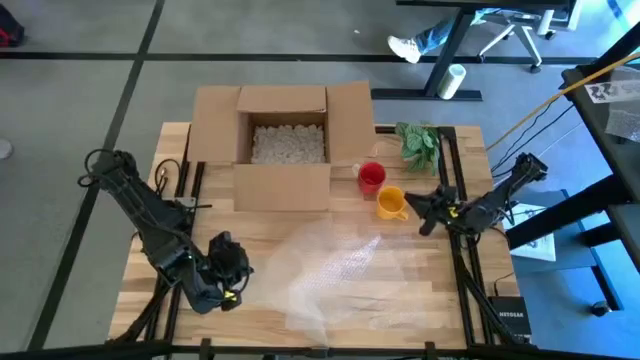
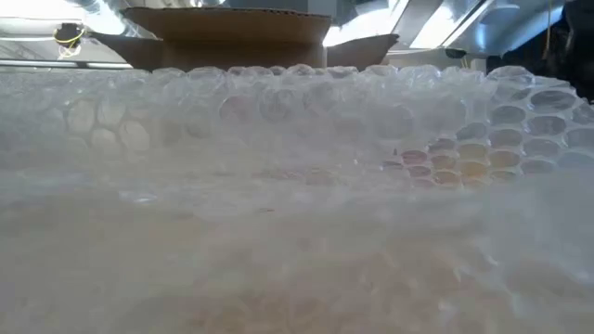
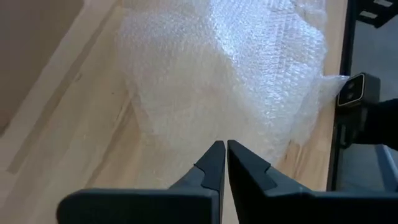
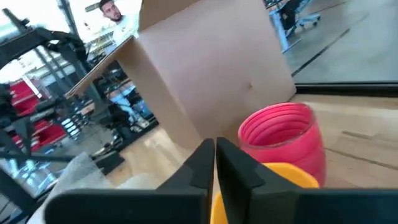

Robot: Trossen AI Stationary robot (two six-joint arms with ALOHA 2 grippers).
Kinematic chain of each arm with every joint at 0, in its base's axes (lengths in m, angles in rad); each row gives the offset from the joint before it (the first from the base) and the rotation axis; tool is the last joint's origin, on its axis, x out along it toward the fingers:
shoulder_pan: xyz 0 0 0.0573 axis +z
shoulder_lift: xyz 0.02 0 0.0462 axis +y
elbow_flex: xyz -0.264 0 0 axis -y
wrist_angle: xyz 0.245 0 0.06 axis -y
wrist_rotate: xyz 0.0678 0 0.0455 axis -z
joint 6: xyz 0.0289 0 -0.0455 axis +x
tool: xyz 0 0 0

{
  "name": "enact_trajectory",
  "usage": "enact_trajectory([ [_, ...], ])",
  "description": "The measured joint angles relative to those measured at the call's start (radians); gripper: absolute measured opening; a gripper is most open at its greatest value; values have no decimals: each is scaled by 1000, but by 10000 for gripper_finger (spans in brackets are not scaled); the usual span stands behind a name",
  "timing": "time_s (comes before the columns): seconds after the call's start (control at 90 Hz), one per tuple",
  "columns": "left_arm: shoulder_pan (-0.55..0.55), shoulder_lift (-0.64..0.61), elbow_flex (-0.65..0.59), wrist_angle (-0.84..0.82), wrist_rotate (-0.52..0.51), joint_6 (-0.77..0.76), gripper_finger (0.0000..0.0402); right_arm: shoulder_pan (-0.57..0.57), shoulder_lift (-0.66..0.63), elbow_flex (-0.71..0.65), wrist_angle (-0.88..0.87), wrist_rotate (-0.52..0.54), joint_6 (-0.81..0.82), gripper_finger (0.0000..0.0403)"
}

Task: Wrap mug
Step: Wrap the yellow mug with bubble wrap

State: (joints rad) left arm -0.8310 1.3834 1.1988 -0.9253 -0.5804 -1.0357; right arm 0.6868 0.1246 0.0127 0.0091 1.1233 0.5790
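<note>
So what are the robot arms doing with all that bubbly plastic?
They're getting ready to wrap a mug. The bubble wrap lies spread on the table, with nothing on it yet. The right gripper, fingers shut, sits next to the yellow mug, with the red mug just beyond. The left gripper waits, fingers shut, at the wrap's edge.

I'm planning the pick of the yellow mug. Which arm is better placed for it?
The right. Its gripper sits just beside the yellow mug, jaws shut. The left gripper, also shut, is across the table by the bubble wrap.
</note>
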Motion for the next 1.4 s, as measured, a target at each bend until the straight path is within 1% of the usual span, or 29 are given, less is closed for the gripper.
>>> enact_trajectory([
  [0.122,1,0,0,0,0,4,0,0,0,0,-2,-10,-12,9],
  [0.278,10,0,0,-5,0,17,0,0,10,1,29,-127,18,1],
  [0.344,21,0,0,-12,0,21,0,0,40,23,31,-154,24,0],
  [0.422,38,0,0,-11,0,42,0,0,111,87,32,-155,6,0],
  [0.489,53,0,0,-11,0,54,0,0,202,168,29,-147,-50,0],
  [0.567,69,0,0,-12,0,72,0,0,343,300,-11,-147,-109,0],
  [0.678,88,0,-23,-18,0,76,0,0,580,524,-165,-178,-140,0],
  [0.811,103,0,-82,-6,34,54,0,0,881,804,-404,-239,-107,0],
  [0.933,106,0,-146,13,65,20,0,0,1133,1047,-625,-315,-33,0],
  [1.067,106,0,-215,145,121,32,0,-2,1342,1252,-800,-425,25,0],
  [1.133,106,0,-258,251,157,58,0,-8,1417,1317,-860,-461,57,0],
  [1.2,106,0,-298,311,171,66,0,-14,1470,1344,-898,-490,97,0],
  [1.267,107,0,-332,343,171,60,0,-27,1505,1344,-900,-529,139,0],
  [1.4,115,0,-387,345,171,-7,0,-48,1551,1301,-854,-591,212,0],
])
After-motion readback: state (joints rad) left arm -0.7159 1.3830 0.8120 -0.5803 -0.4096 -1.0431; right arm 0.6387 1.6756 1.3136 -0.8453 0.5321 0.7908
